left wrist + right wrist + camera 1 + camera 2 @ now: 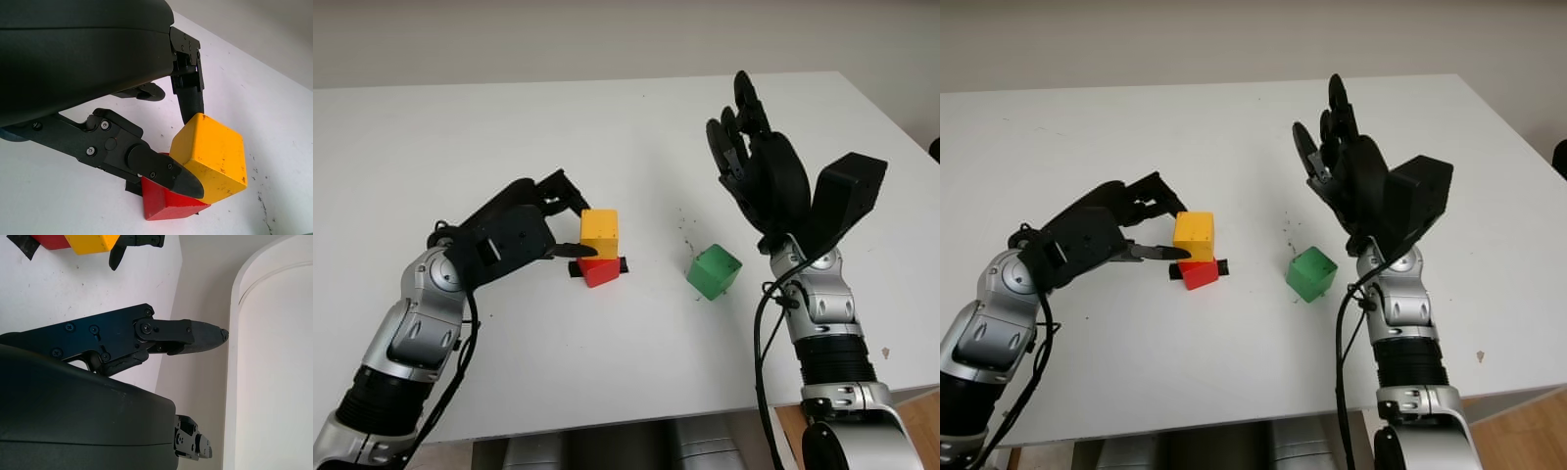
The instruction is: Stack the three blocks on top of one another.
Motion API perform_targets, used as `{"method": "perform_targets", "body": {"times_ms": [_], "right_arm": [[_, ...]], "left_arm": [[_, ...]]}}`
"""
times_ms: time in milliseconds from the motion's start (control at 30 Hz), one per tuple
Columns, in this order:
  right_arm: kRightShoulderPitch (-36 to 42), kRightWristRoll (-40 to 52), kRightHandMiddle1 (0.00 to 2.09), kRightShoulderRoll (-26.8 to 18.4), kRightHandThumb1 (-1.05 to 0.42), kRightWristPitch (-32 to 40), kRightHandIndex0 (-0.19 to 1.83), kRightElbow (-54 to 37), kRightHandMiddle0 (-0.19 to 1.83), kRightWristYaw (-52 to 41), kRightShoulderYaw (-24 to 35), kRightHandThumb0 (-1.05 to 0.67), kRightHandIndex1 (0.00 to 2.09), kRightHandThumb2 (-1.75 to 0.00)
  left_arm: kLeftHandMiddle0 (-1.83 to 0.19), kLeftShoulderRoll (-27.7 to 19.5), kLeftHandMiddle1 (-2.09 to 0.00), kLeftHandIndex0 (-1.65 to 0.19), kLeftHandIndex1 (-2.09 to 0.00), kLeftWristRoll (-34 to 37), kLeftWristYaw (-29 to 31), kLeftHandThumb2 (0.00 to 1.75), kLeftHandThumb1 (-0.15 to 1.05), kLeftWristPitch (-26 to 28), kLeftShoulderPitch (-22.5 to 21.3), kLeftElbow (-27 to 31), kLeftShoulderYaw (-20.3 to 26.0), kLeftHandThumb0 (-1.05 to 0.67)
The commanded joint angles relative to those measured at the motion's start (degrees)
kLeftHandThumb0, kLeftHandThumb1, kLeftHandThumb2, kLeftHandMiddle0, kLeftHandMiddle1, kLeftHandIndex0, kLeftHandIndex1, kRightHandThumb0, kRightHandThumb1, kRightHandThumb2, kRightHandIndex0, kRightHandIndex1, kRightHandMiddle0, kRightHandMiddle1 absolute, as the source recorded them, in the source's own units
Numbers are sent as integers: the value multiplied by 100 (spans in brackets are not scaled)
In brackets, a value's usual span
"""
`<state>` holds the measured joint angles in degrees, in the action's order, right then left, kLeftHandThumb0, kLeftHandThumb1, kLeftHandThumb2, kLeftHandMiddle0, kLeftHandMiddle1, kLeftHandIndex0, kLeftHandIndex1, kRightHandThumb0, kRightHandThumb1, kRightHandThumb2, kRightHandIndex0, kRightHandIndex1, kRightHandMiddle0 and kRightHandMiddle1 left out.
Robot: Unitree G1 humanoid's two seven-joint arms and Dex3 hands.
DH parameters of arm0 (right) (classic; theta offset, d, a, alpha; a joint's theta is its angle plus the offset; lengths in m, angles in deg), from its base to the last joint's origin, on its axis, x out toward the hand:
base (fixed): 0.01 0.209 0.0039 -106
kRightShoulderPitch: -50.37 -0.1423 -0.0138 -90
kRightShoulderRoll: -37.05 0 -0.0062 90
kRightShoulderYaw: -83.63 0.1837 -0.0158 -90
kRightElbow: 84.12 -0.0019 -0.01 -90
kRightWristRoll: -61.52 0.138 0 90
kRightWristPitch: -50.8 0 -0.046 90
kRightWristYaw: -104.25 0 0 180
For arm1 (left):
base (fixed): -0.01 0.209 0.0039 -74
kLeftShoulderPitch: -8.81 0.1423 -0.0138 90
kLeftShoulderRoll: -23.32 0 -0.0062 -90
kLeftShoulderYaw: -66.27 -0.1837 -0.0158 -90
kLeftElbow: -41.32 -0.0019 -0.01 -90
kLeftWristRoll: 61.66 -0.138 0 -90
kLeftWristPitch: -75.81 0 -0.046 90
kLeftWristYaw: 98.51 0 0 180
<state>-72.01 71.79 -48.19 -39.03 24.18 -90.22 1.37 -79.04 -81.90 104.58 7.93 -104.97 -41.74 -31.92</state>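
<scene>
1. Yellow block [599,233]: seated on the red block [600,270], slightly askew, near the middle of the white surface [460,147].
2. Black tape mark [623,264]: seen on the surface under the red block.
3. Left hand [553,230]: fingers [166,171] are closed around the yellow block from two sides, touching it.
4. Green block [714,271]: set alone on the surface, apart from the stack, tilted on the diagonal.
5. Right hand [754,162]: raised above the surface beyond the green block, released, nothing held.
</scene>
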Motion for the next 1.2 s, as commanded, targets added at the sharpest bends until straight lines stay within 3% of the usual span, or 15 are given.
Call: {"method": "perform_targets", "body": {"times_ms": [0,267,333,367,400,467,500,567,967,1167], "right_arm": [[-109,-2,3,-66,-105,-13,-19,-32,-19,-3,31,-59,0,-38],[-115,2,2,-72,-105,-27,-19,-14,-19,-12,28,-59,0,-39],[-116,11,2,-73,-105,-30,-19,-7,-19,-24,30,-59,0,-39],[-116,15,2,-75,-105,-38,-19,-1,-19,-32,32,-58,0,-39],[-114,18,2,-77,-105,-44,-19,2,-19,-40,33,-58,0,-39],[-106,4,2,-82,-105,-69,-19,2,-19,-39,28,-58,0,-39],[-105,0,2,-83,-105,-69,-19,0,-19,-37,27,-58,0,-39],[-104,-5,1,-91,-105,-79,-19,1,-19,-48,23,-59,0,-39],[-99,11,2,-89,-105,-95,-19,23,-19,-69,25,-58,0,-40],[-93,-82,4,-163,-105,-150,-18,-13,-17,-6,41,-61,2,-36]], "left_arm": [[-39,-5,-1,-35,-171,24,13,10,105,18,97,44,17,-41],[-38,37,-1,-34,-172,35,-2,8,105,115,99,43,0,-44],[-28,-46,-1,-19,-162,-5,118,10,105,151,82,65,-77,-51],[-22,-106,-2,-11,-141,-37,200,13,105,146,70,73,-126,-55],[-13,-162,-3,-9,-97,-71,277,16,105,126,60,79,-169,-61],[-4,-230,-4,-14,-42,-123,390,18,105,125,42,101,-223,-68],[0,-246,-4,-13,-23,-124,422,19,105,107,40,101,-230,-70],[7,-281,-3,-4,-10,-106,450,20,105,-19,41,60,-234,-75],[19,-409,0,19,-1,79,651,6,102,-171,95,126,-109,-91],[19,-587,0,19,0,812,1049,8,104,73,366,899,583,-102]]}}
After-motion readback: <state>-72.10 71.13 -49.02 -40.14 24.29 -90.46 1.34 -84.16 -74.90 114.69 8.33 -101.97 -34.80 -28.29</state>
